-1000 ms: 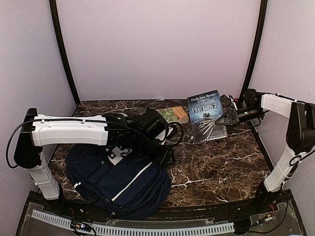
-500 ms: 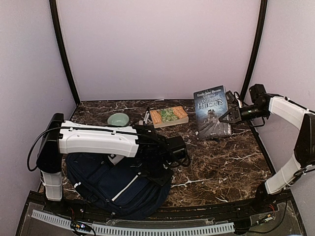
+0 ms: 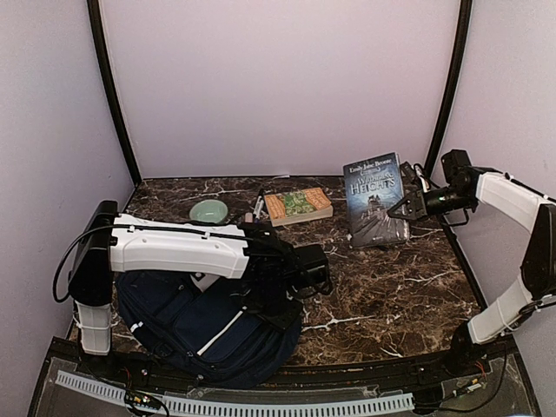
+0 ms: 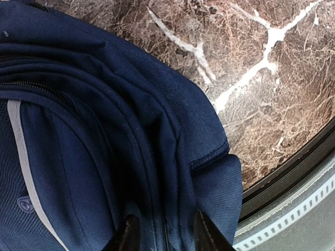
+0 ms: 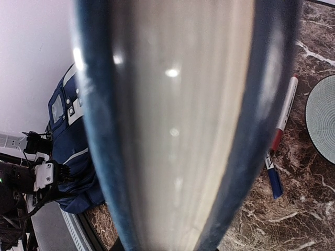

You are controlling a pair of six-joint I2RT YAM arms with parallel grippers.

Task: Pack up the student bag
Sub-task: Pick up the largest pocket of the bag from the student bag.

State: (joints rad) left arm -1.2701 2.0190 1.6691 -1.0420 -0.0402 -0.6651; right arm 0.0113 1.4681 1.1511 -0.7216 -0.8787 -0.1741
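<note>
Student bag [image 3: 187, 326] lies flat at near-left corner of desk [image 3: 382, 295]. Left claw [image 4: 166, 235] over desk's near edge, fingers apart, straddling a bag fold. Right claw [image 3: 407, 207] over desk's far-right, clamped on dark blue book [image 3: 373, 195], which is tilted up.

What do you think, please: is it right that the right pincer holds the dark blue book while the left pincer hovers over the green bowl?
Not quite: the left pincer is over the student bag, not the green bowl, as the left wrist view shows. The right pincer does hold the dark blue book.
</note>
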